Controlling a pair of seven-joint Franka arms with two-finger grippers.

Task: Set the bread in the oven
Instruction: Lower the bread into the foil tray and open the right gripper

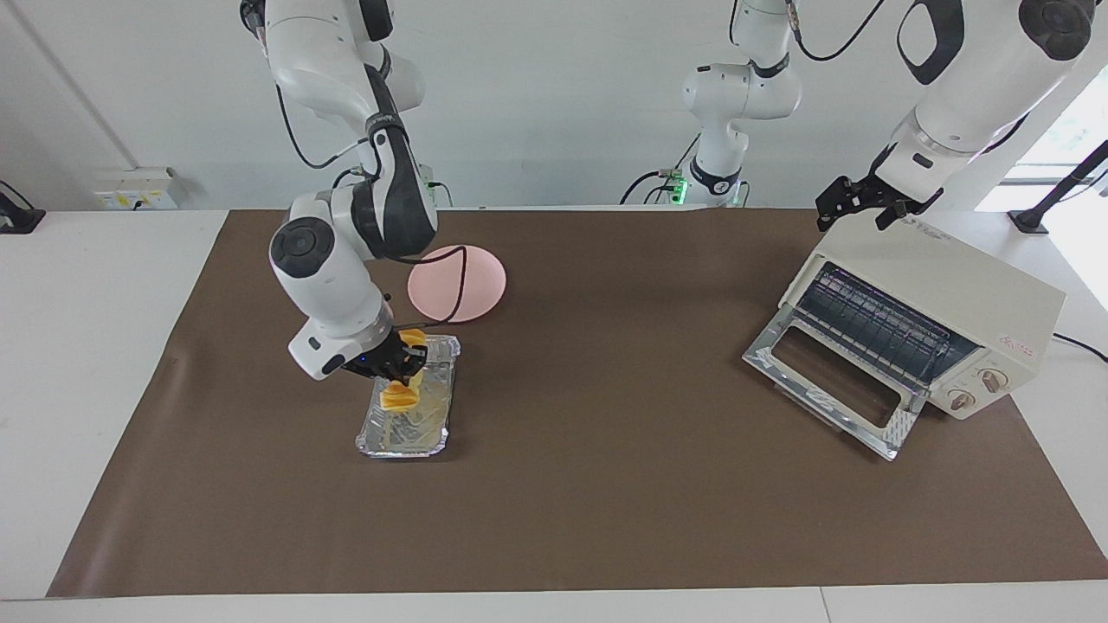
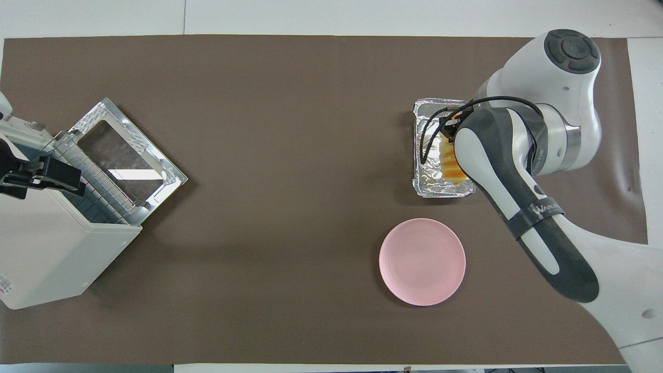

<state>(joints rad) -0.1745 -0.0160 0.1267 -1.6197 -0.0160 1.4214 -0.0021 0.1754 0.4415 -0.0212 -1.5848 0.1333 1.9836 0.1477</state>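
Note:
The bread (image 1: 399, 395) (image 2: 448, 165), a golden ridged loaf, hangs tilted in my right gripper (image 1: 400, 367) (image 2: 449, 126), which is shut on it. It is over the silver foil tray (image 1: 405, 439) (image 2: 431, 189). I cannot tell whether it touches the tray's floor. The cream-white oven (image 1: 950, 285) (image 2: 49, 248) stands at the left arm's end of the table with its glass door (image 1: 827, 382) (image 2: 124, 150) dropped open and the wire rack showing. My left gripper (image 1: 866, 208) (image 2: 45, 176) waits open over the oven's top.
An empty round pink plate (image 1: 478, 275) (image 2: 422, 261) lies nearer to the robots than the foil tray. A brown mat (image 1: 606, 484) (image 2: 290, 103) covers the table. The right arm's forearm stretches over the tray's edge in the overhead view.

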